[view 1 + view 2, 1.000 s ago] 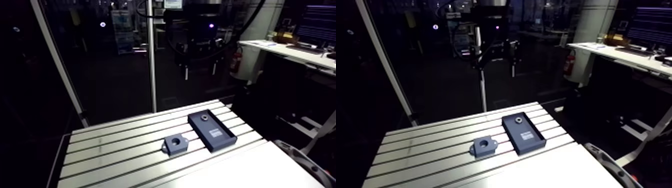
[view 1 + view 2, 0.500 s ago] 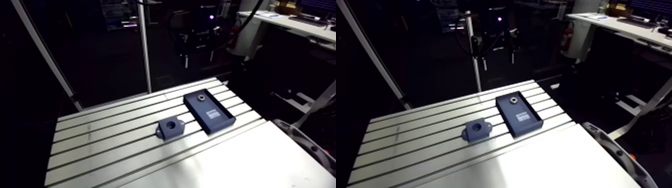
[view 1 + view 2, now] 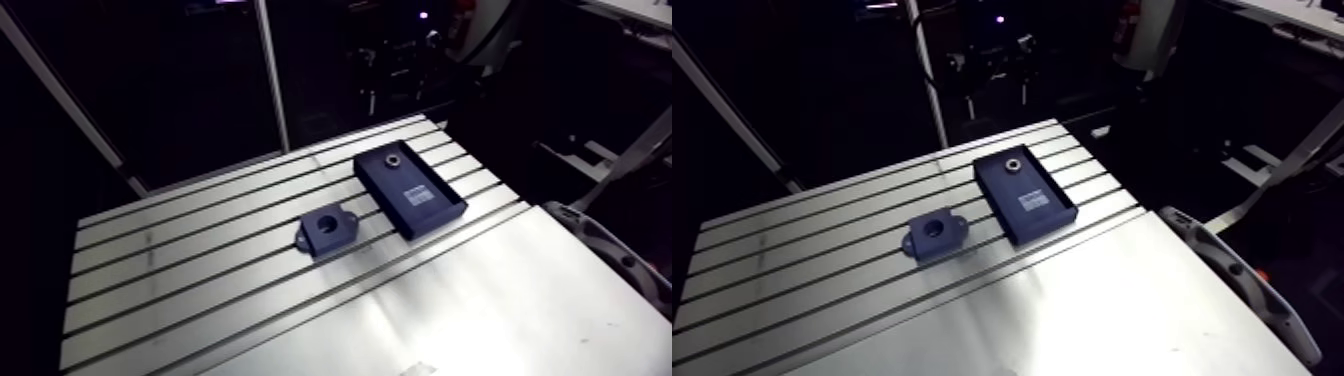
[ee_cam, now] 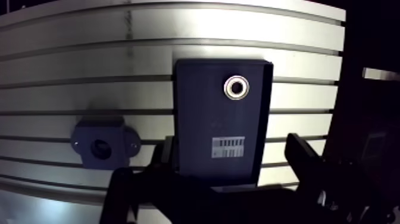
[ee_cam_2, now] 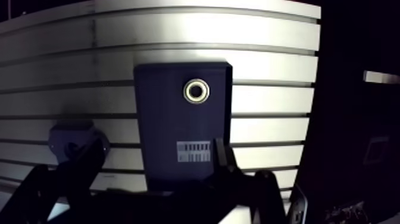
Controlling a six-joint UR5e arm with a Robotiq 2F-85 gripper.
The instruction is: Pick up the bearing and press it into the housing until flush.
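Observation:
A dark shallow tray (image 4: 202,113) lies on the slotted table (image 3: 180,270). A silver ring-shaped bearing (image 4: 236,87) rests flat in the tray's far end, and a white label is stuck near its other end. Beside the tray sits the dark housing (image 4: 104,146), a block with two ears and a round bore facing up. In the arm view the housing (image 3: 325,230) is just left of the tray (image 3: 420,205). My gripper (image 4: 217,179) hangs high above the tray's near end, open, with nothing between its fingers (image 4: 128,193).
The table's right edge drops off just past the tray, into dark floor. A smooth metal plate (image 3: 450,310) covers the table's near part. A slim upright post (image 3: 270,75) stands behind the table's far edge.
The arm view has tilted down and closer, so the table fills more of it. The tray, bearing and housing have kept their places on the table.

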